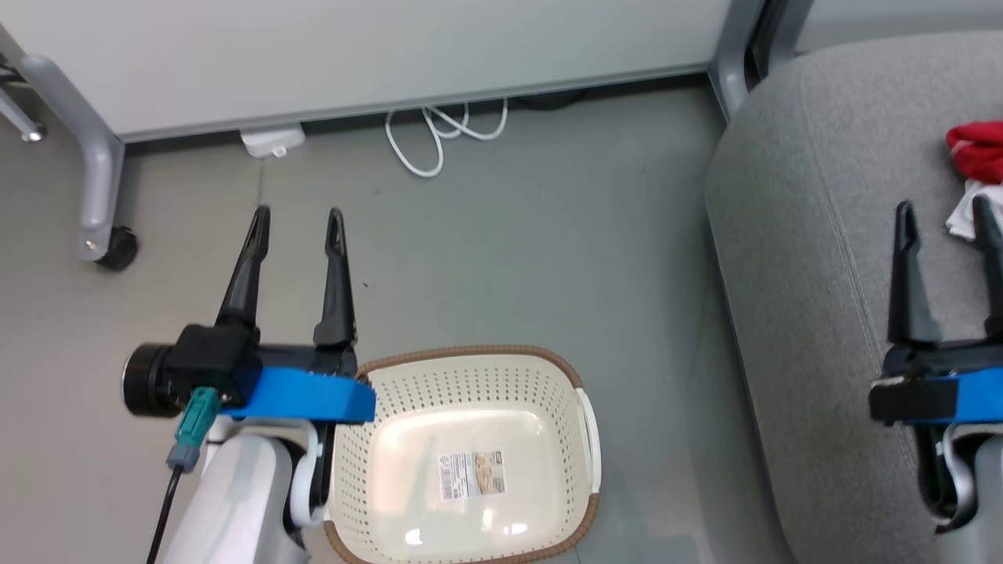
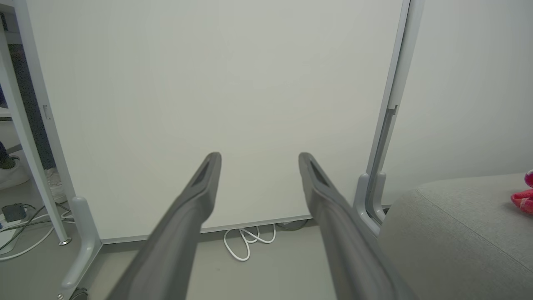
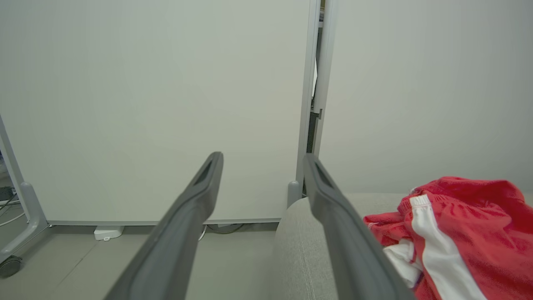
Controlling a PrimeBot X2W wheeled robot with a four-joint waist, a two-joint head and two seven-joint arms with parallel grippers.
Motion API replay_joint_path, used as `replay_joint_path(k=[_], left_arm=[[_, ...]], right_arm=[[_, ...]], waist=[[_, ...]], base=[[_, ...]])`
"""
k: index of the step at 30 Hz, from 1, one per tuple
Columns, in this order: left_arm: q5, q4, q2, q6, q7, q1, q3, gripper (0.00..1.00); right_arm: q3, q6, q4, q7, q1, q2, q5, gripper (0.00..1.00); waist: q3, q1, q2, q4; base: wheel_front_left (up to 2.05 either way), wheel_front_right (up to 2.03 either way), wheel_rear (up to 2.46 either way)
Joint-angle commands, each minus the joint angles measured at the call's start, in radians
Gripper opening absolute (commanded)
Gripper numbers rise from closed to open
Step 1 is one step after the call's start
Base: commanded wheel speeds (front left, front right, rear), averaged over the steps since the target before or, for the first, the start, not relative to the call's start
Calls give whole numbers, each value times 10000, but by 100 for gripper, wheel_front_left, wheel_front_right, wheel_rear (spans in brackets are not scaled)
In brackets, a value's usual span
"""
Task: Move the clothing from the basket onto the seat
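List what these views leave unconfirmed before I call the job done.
Clothing: the head view's right edge cuts it. The right wrist view's edges and the right end effector's finger hide part, so the garment count on the seat is unclear.
Basket: near rim cut by the head view's bottom edge, left wall hidden behind the left end effector's arm.
Basket label: too small to read.

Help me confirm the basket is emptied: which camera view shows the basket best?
The head view: it looks down into the basket, showing its rim, perforated walls and floor, bare but for a label. Both wrist views aim higher, at the white panel and the seat, so they add nothing about it.
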Motion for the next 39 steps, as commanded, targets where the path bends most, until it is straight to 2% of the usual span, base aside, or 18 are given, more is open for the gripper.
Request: replay_joint_path(k=[1,8,15,27,39], left_arm=[[135,53,-73,-133,-24,261,192,100],[563,279,-394,-802,-24,1134,967,100],[889,502,-593,-1221,-24,1710,1469,100],[1224,836,-785,-1498,-25,2165,1801,100],[1424,1062,-833,-1590,-25,2289,1908,100]], right_arm=[[61,4,25,-33,289,129,-72,100],[245,4,135,-33,1001,506,-121,100],[361,2,244,-33,1586,774,-135,100],[544,4,578,-33,2083,1084,-97,100],[660,4,892,-33,2185,1202,-70,100]], waist=[[-360,2,0,188],[-884,2,0,364],[-1347,2,0,482],[-1851,2,0,610],[-2099,2,0,696]], base=[[0,0,0],[0,0,0],[0,0,0],[0,0,0],[0,0,0]])
